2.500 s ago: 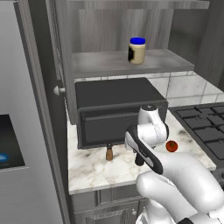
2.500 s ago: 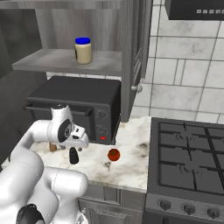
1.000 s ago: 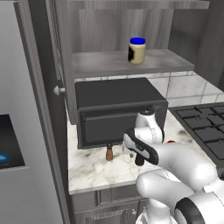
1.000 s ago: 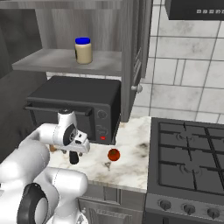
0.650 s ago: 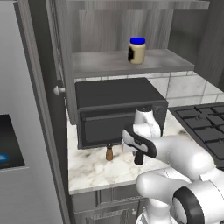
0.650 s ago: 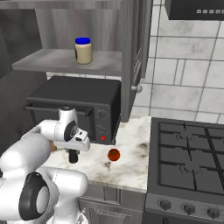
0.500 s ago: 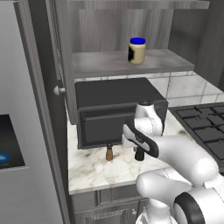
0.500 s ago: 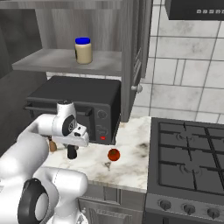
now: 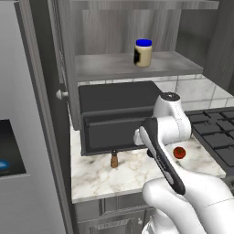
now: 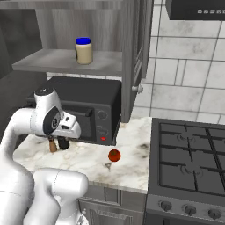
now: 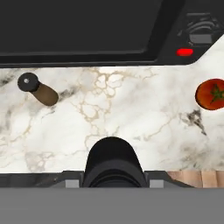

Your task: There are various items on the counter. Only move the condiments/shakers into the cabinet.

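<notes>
right now the black shaker is sitting at the bottom centre of the hand view, tight between the gripper jaws, which are looking closed most of the way onto it, so the hold seems made. in the right base view the same shaker is showing just under the hand at the left, low over the counter, though whether it is touching the marble i cannot tell. beside it the brown wooden shaker is standing upright near the lower middle of the left base view, in front of the black toaster oven. the blue-lidded jar is already resting on the cabinet shelf near the top. the red tomato is lying apart, toward the centre. next the arm probably needs raising clear of the oven, then reaching up to the shelf.
</notes>
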